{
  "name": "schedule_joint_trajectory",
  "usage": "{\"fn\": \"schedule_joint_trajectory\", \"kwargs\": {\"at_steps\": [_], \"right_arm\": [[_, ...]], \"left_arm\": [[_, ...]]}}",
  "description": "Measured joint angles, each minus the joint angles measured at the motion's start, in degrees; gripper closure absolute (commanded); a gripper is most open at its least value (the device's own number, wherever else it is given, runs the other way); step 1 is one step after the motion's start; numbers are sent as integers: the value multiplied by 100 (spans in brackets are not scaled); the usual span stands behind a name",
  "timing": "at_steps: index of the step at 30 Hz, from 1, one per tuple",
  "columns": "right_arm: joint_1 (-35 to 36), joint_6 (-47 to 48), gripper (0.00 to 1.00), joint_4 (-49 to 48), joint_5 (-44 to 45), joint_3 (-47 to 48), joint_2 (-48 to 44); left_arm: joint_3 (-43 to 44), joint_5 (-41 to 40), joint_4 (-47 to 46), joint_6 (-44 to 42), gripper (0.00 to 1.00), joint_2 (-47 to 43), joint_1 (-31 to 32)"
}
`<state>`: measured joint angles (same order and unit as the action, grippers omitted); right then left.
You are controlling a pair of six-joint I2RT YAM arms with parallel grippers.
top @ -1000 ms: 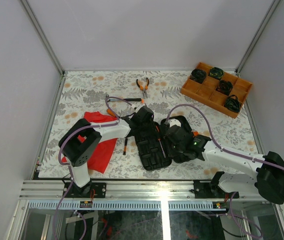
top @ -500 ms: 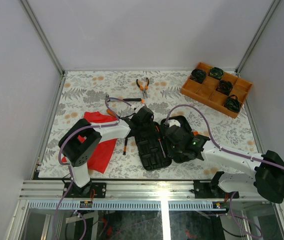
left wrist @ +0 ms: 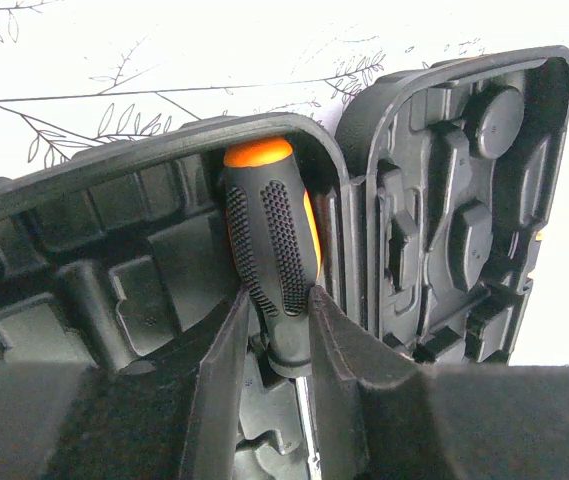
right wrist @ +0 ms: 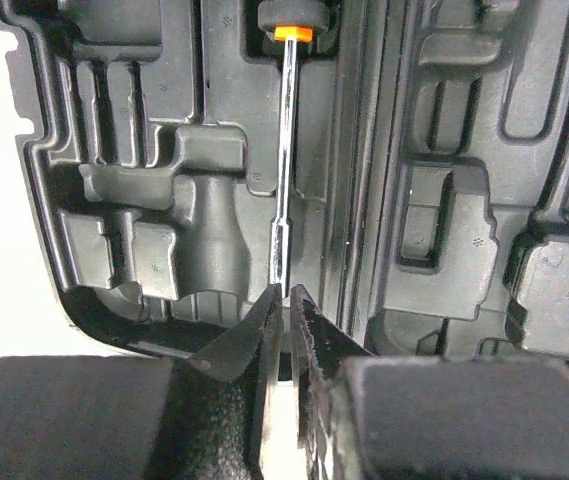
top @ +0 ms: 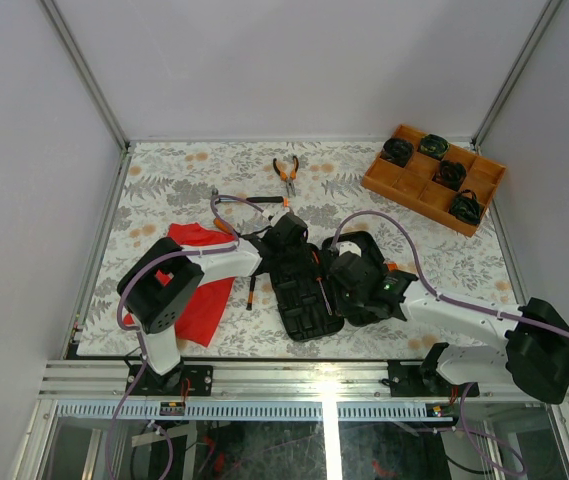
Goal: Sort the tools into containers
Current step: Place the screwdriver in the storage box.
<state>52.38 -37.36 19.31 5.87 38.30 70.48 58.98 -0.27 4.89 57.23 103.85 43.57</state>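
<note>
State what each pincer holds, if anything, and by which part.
Only the left pincer holds a screwdriver, which lies in the open tool case. The left pincer clamps its black handle, and the right pincer is shut, empty, by the tip of its steel shaft.

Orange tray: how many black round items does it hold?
4 black round items in the orange compartment tray: two at its far-left end, one central, one at its right end. None looks hidden.

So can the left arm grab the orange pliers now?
Probably not yet: its pincer is clamped on a screwdriver handle in the case. The pliers lie uncovered farther back.
</note>
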Motion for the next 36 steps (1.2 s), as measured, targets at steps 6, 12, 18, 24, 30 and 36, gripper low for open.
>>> {"fn": "schedule_joint_trajectory", "kwargs": {"at_steps": [6,12,18,24,30,36], "right_arm": [[0,-24,87,-52,-9,-28,68],[0,-37,87,-208,-109,-57,85],[0,-37,86,-306,-240,-90,107],[-4,-35,86,-345,-201,-87,332],[-4,-44,86,-302,-142,-33,433],[-4,-46,79,-245,-96,48,525]], "left_arm": [[0,0,-2,0,74,0,0],[0,2,-2,0,74,0,2],[0,2,-4,0,74,0,15],[0,2,-4,0,74,0,15],[-2,4,-4,0,74,0,15],[-2,4,-4,0,75,0,15]]}}
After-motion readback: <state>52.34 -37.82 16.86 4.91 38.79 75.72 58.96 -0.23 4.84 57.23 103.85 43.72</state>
